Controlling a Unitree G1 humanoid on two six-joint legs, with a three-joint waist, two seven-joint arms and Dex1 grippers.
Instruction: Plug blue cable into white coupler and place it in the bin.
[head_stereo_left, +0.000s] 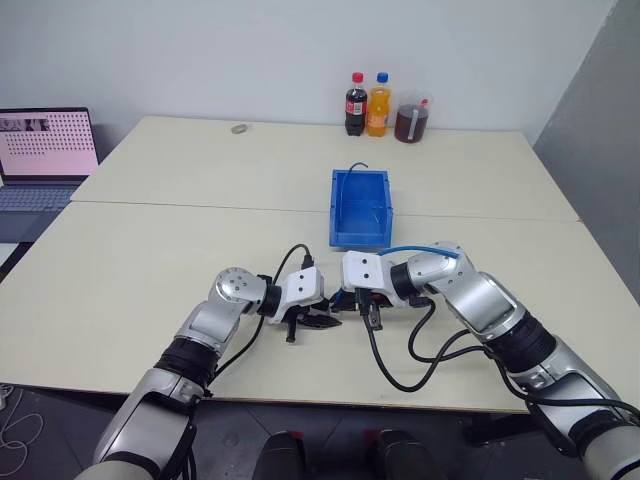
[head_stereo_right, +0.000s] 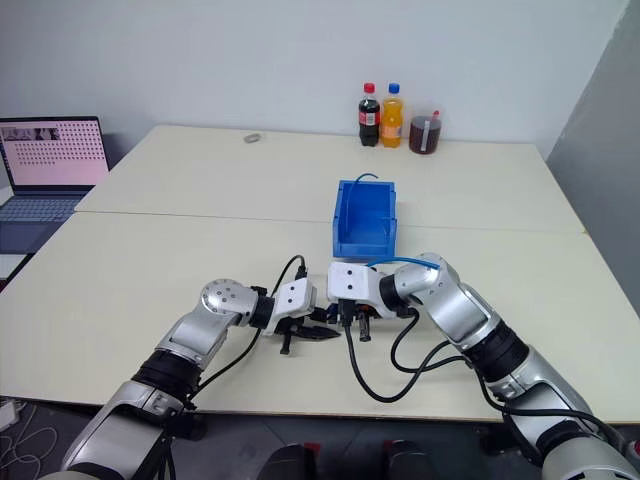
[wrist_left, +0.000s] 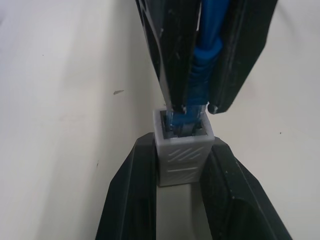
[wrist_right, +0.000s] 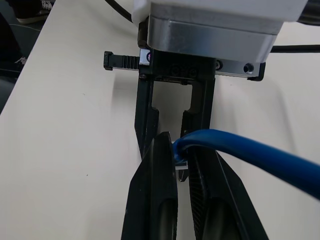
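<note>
**A:** Pale tabletop (head_stereo_left: 150, 260) up front, and that is where the plugging is happening?

**B:** Yes. The white coupler (wrist_left: 183, 151) is sitting clamped between the left gripper's (head_stereo_left: 322, 321) fingers, socket facing the right gripper (wrist_right: 181, 165), which is pinching the blue cable (wrist_left: 206, 60) just behind its plug. The plug tip is sitting in the socket mouth (whether it has clicked home, I cannot tell).

**A:** And the axes?

**B:** Plug and coupler are lining up end to end, along the line between the two grippers; the cable's slack is arching back over the right wrist.

**A:** What is remaining?

**B:** Seating it fully, I judge, then carrying the joined pair to the bin (head_stereo_left: 360, 235), which is standing just beyond the grippers.
</note>
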